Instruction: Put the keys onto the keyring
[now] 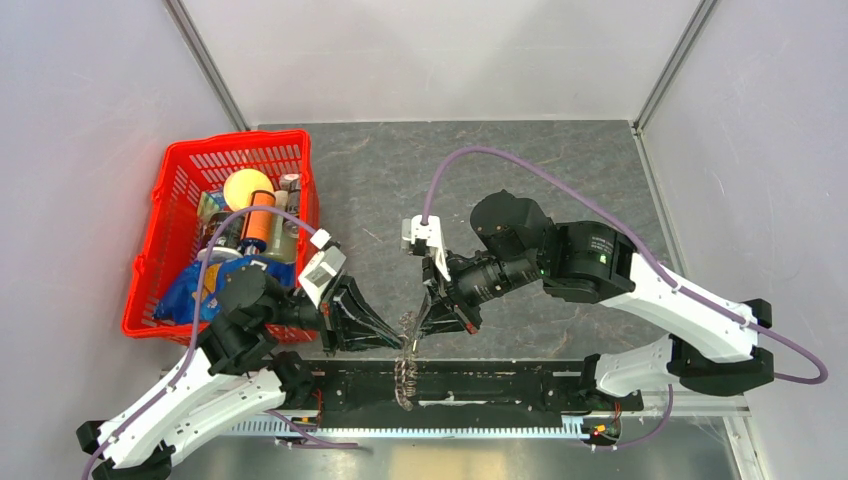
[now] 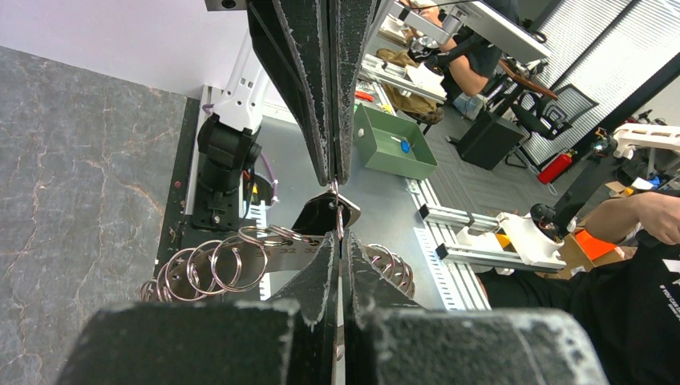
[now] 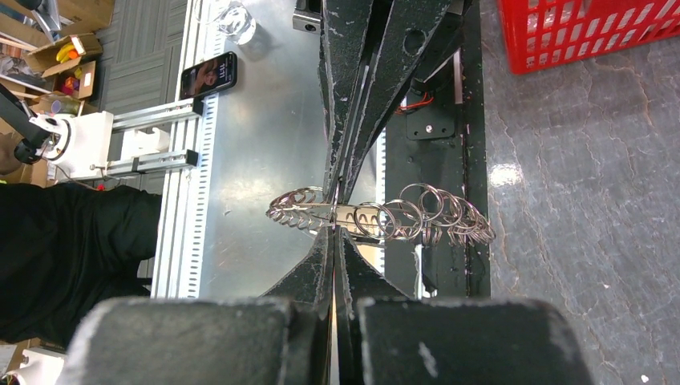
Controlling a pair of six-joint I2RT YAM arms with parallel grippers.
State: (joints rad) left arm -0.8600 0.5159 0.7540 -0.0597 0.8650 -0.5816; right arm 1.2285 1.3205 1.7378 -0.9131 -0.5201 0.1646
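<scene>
The keyring [image 1: 405, 375] is a flat numbered metal band strung with several split rings, hanging edge-on over the near rail. It also shows in the left wrist view [image 2: 216, 265] and the right wrist view [image 3: 417, 218]. My left gripper [image 1: 398, 335] is shut on it, pinching a thin ring at the tips [image 2: 341, 239]. My right gripper [image 1: 425, 318] meets it tip to tip and is shut [image 3: 335, 228]. The small dark key with a black head [image 2: 321, 216] sits just under the right fingertips [image 2: 334, 178], against the band. In the right wrist view the key is hidden.
A red basket [image 1: 170, 200] full of packets and bottles stands at the left, close behind the left arm. A black rail [image 1: 520, 385] runs along the near edge. A phone [image 3: 210, 74] lies on the metal bench beyond the rail.
</scene>
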